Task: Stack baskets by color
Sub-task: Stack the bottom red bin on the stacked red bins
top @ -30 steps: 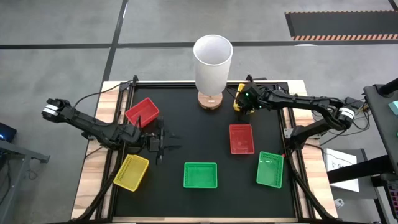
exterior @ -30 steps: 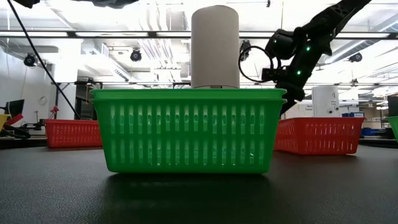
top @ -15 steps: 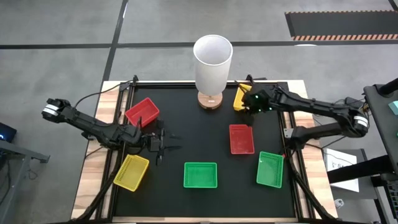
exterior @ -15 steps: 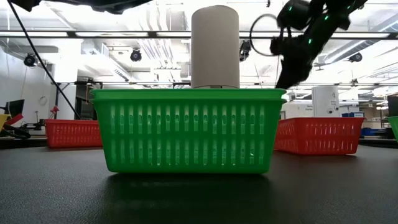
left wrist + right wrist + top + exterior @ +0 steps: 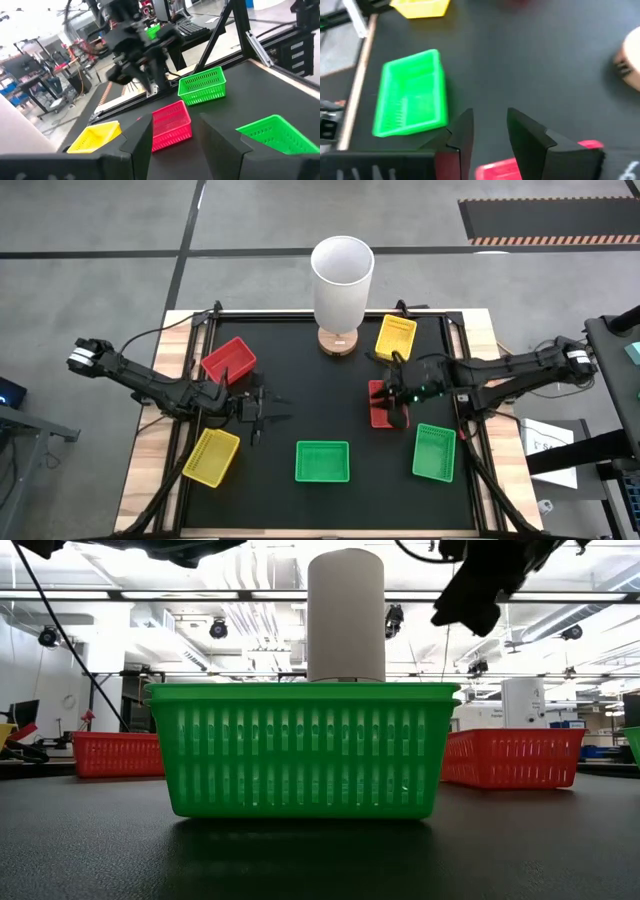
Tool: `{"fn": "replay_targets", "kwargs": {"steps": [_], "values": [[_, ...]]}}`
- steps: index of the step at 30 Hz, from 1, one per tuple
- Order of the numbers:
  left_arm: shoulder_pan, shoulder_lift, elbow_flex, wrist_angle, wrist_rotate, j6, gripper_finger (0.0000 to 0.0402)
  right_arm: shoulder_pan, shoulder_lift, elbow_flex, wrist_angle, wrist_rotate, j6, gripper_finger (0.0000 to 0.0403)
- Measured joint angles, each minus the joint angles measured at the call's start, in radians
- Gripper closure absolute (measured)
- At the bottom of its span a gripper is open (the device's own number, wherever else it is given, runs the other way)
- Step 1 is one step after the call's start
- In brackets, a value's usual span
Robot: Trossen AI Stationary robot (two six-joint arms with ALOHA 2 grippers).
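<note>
Black matting covers the table (image 5: 300,370), which sits on a grey floor with a tall white cylinder (image 5: 342,275) on a wooden base at its far edge. Six baskets show from above: a red basket (image 5: 229,359) on the left, a yellow basket (image 5: 212,457) near the front left corner, a green basket (image 5: 322,461) at front centre, a second green basket (image 5: 434,452) at front right, a second red basket (image 5: 376,412) right of centre, and a second yellow basket (image 5: 395,336) just right of the cylinder's base.

The right gripper (image 5: 398,402) hangs over the second red basket — its wrist view shows the two dark fingers (image 5: 464,137) parted with a clear gap and nothing between them, the red rim low in the view, back from the tips. The left gripper (image 5: 268,410) rests over bare mat between the red basket and the green one at front centre, its fingers (image 5: 142,142) spread wide and holding nothing.

Across the table at mat level, the front green basket fills the middle, with both red baskets behind it on either side.
</note>
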Motion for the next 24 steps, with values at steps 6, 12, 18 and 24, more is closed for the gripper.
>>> {"fn": "replay_targets", "kwargs": {"steps": [6,12,18,24], "values": [[0.000,0.000,0.000,0.000,0.000,-0.029,0.0259,0.171,0.053,0.008,0.013,0.099,0.116,0.0296],[0.000,0.000,0.000,0.000,-0.001,-0.031,0.0259,0.251,0.120,0.037,0.005,0.114,0.202,0.0296],[0.000,0.000,0.000,0.000,-0.001,-0.116,0.0259,0.270,0.202,0.124,-0.136,0.123,0.264,0.0296],[-0.001,0.030,-0.004,0.000,-0.001,-0.244,0.0259,0.270,0.302,0.240,-0.389,0.135,0.271,0.0296]]}}
